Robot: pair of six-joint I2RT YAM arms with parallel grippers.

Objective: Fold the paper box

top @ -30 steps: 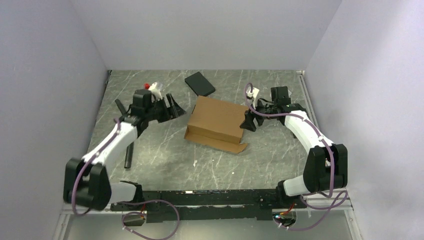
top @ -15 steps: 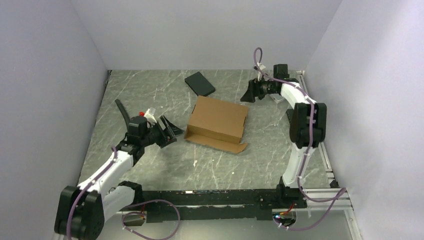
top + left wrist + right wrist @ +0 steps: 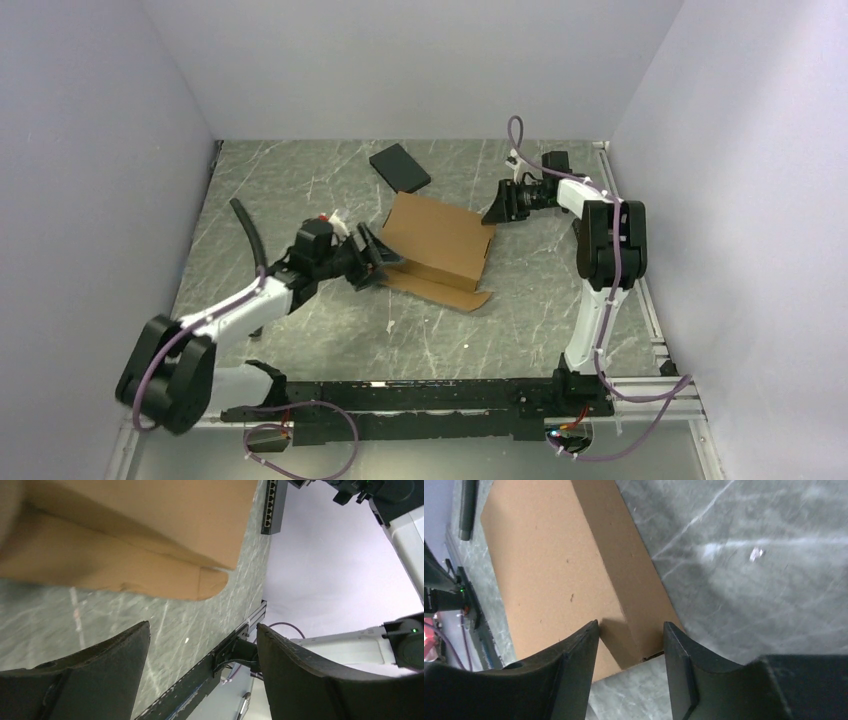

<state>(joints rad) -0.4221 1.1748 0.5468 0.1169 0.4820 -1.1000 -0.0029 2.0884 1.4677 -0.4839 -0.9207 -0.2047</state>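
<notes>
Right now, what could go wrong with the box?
1. The open left claw sits beside the box. A push might slide it instead of folding it.
2. The right claw looks set around the far corner. Squeezing there could crumple the cardboard.
3. The loose flap might get bent the wrong way.

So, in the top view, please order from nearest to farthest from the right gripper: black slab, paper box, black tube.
1. paper box, its far right corner just beside the right gripper.
2. black slab, at the back, further left.
3. black tube, far left side.
</notes>
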